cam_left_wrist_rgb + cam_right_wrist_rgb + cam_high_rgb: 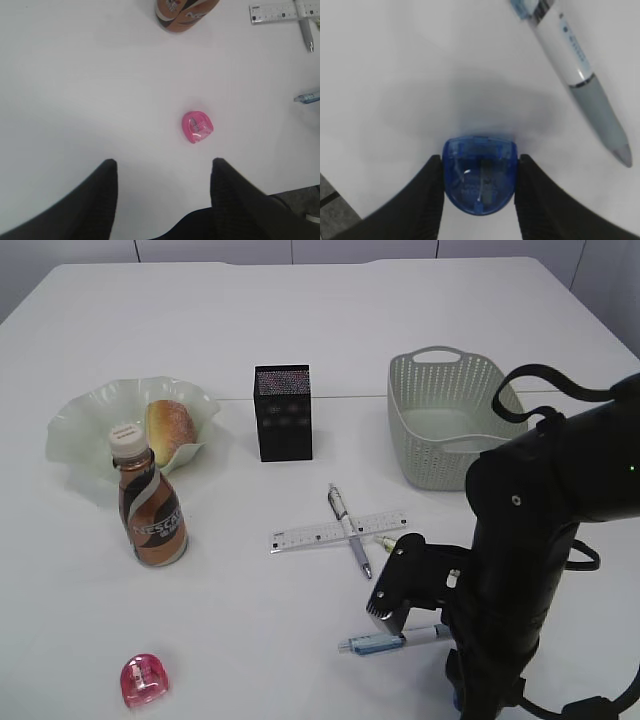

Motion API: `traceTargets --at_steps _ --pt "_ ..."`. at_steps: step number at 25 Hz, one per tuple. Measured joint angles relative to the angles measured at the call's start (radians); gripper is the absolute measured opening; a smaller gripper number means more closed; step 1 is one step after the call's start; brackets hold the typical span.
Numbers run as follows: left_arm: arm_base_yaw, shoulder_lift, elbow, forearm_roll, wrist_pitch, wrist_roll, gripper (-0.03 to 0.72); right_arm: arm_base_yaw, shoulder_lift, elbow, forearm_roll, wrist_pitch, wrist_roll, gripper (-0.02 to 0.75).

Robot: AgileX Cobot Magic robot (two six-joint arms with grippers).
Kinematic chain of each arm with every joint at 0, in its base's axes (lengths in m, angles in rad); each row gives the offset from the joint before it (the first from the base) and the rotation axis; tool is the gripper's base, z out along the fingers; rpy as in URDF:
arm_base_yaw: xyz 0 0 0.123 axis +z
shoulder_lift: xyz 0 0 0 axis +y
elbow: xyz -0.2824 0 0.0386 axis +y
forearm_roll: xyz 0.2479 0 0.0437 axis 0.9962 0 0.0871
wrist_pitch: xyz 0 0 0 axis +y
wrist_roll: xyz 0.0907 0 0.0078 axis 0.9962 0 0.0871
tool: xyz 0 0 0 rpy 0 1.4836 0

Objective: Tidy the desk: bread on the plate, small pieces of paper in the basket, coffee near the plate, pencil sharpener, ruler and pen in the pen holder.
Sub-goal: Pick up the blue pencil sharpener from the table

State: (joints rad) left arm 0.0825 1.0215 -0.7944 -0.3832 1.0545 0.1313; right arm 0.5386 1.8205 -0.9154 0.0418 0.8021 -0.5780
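Note:
My right gripper (479, 167) is shut on a blue pencil sharpener (479, 175) low at the table's front right, with both fingers against its sides. A white and blue pen (580, 75) lies just beyond it (390, 641). My left gripper (162, 167) is open and empty, with a pink pencil sharpener (197, 127) on the table a little ahead of it (146, 682). A clear ruler (320, 533) and a grey pen (348, 528) lie crossed mid-table. The bread (172, 428) lies on the pale green plate (80, 430). The coffee bottle (150, 510) stands in front of the plate. The black pen holder (283, 412) stands at centre back.
A pale grey basket (440, 420) stands at the back right; I see no paper pieces on the table. A small greenish pen tip (385, 541) shows beside the ruler. My right arm (540, 540) covers the front right corner. The table edge (335, 210) is close behind the right gripper.

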Motion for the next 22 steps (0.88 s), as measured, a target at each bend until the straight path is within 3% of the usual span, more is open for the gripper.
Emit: traceTargets --at_steps 13,22 --pt "0.0 0.0 0.0 0.008 0.0 0.0 0.433 0.0 -0.099 -0.004 0.007 -0.021 0.001 0.313" --pt "0.0 0.0 0.0 0.008 0.004 0.0 0.433 0.0 -0.105 -0.169 0.019 -0.129 0.018 0.312"
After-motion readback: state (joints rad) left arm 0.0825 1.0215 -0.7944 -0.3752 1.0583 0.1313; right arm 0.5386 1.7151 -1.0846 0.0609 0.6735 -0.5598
